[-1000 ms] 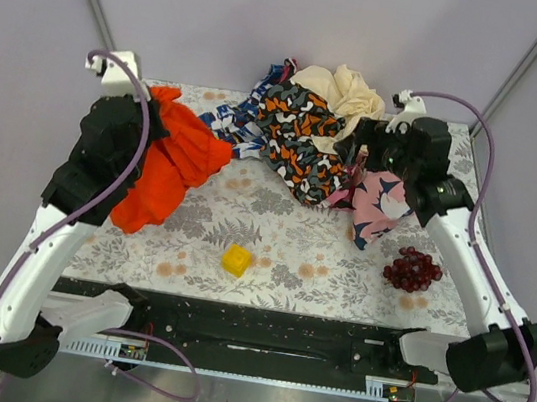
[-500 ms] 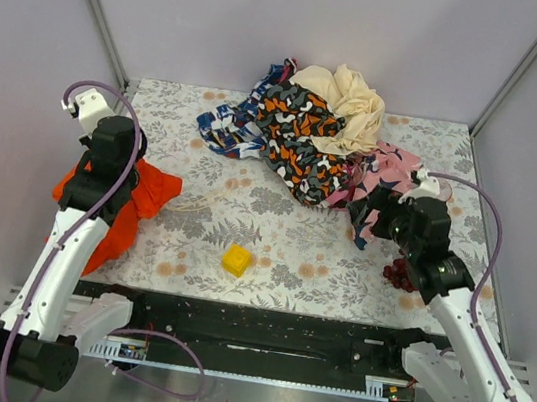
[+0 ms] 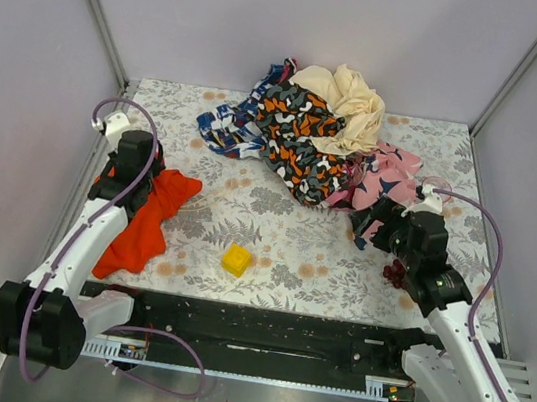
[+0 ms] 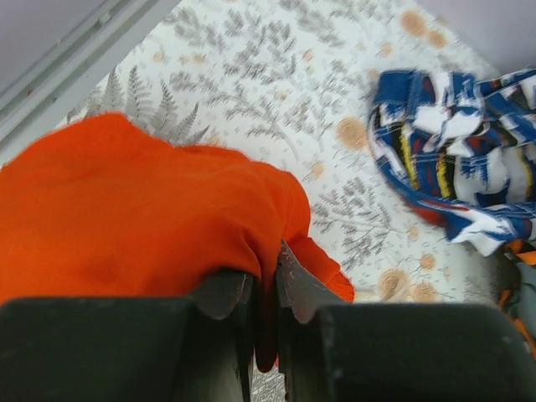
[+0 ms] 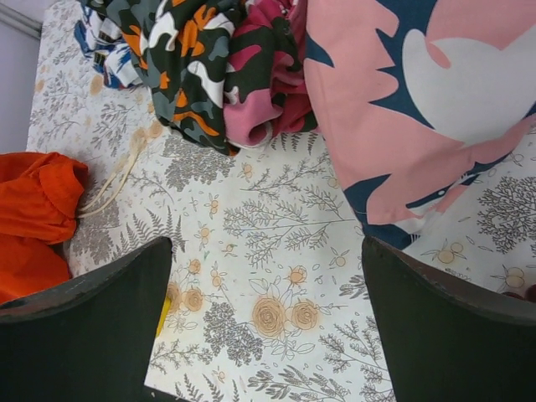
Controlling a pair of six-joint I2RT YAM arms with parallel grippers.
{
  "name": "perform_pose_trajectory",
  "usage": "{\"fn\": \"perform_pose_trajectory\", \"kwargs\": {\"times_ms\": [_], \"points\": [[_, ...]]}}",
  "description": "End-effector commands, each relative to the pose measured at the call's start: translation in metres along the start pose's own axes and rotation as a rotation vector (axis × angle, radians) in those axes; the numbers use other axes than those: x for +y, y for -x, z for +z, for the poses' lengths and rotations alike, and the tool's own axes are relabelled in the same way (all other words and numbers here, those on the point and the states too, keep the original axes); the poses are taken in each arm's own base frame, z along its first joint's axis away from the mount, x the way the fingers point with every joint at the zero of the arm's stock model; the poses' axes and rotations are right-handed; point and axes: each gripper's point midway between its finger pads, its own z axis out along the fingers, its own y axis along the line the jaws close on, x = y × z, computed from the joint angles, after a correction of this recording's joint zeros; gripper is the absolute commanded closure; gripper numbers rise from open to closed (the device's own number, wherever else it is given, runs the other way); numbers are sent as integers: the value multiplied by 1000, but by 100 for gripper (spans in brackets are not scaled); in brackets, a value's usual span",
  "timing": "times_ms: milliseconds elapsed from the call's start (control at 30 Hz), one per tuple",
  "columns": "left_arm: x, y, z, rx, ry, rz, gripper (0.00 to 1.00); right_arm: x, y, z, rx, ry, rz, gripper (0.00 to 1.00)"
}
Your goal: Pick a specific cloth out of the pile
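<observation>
Left end effector pinches a fold of the cloth spread just ahead; right end effector gapes wide

Plain red-orange cloth; patterned multicolour pile; floral table.

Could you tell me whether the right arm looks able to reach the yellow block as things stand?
Probably yes: the right hand is open and empty, and only bare table lies between it and the yellow block.
</observation>
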Motion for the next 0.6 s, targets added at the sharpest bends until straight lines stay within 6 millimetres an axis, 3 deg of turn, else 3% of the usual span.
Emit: {"fn": "perform_pose_trajectory", "kwargs": {"times_ms": [0,33,133,333,467,567], "points": [[25,-17,7,-24,96,-73,70,-8,9,3,-56,-46,19,1],[30,-25,6,-11,103,-78,50,-10,10,3,-61,-55,20,1],[32,-37,1,18,83,-99,1,-12,10,5,-61,-72,21,1],[4,3,-41,-2,-81,-124,1,-18,15,4,-69,-119,29,0],[-24,17,-84,8,-301,-141,1,-31,13,0,-62,-190,13,1],[-33,22,-111,13,-404,-168,1,-37,12,-3,-59,-219,-1,1]]}}
